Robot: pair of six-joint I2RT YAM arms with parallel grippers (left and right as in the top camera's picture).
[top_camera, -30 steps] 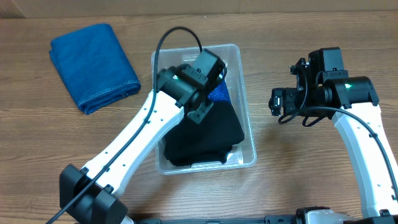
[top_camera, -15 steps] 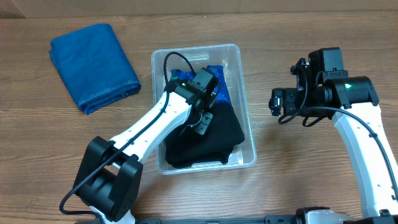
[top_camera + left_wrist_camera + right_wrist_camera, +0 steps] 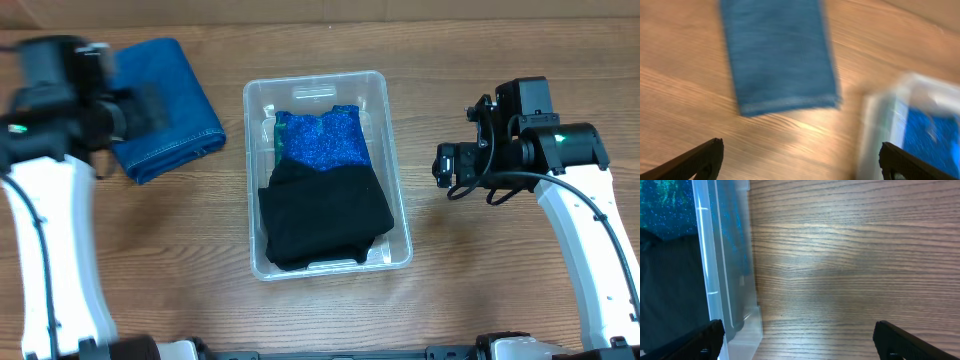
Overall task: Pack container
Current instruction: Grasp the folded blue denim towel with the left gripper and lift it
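Note:
The clear container (image 3: 315,78) stands mid-table. Inside lie a sparkly blue cloth (image 3: 322,138) at the far end and a black cloth (image 3: 325,215) over its near half. At the upper left, my blurred left gripper (image 3: 148,106) hangs over a folded blue denim cloth (image 3: 170,100). The left wrist view shows that gripper (image 3: 800,160) open and holding nothing, the denim cloth (image 3: 777,50) ahead, the container (image 3: 880,130) at right. My right gripper (image 3: 445,165) waits right of the container; it is open (image 3: 800,340) over bare wood, with the container wall (image 3: 715,255) at its left fingertip.
The wooden tabletop (image 3: 150,240) surrounds the container. Both white arms rise from the near edge, the left one (image 3: 50,250) along the left side, the right one (image 3: 580,240) along the right side.
My left arm has pulled out of the container and swung far left to above the folded denim cloth, its jaws now open. The black cloth stays in the container. The right arm has not moved.

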